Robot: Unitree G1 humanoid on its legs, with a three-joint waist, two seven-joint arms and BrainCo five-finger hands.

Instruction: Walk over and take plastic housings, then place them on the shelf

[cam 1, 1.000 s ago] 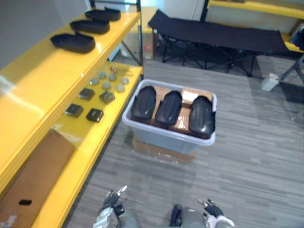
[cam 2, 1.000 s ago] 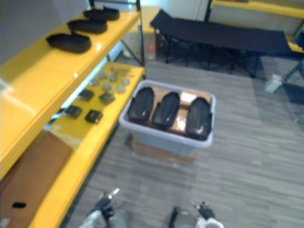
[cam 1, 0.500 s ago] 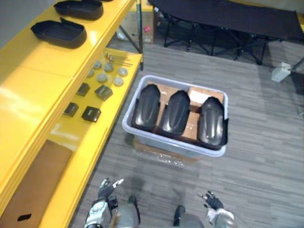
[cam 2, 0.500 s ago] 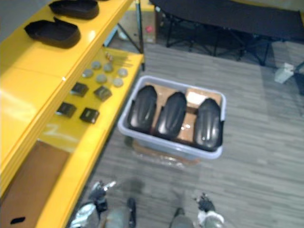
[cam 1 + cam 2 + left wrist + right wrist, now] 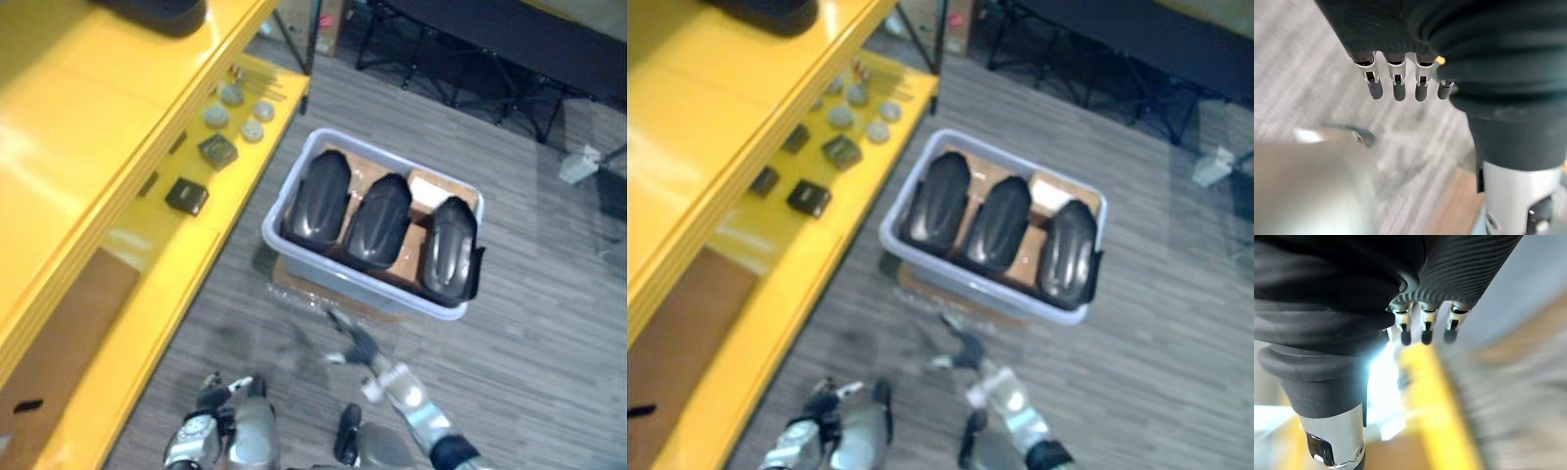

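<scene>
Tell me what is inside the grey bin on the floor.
The grey bin holds three black plastic housings side by side on brown cardboard, with a white piece at the back. Whatever lies beneath the housings is covered.

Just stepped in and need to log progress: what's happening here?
The robot stands before a grey bin on the floor that holds three black housings side by side, none of them in a hand. Its right hand is out in front, short of the bin, open and empty. The left hand hangs low on the side of the yellow shelf, also open.
</scene>
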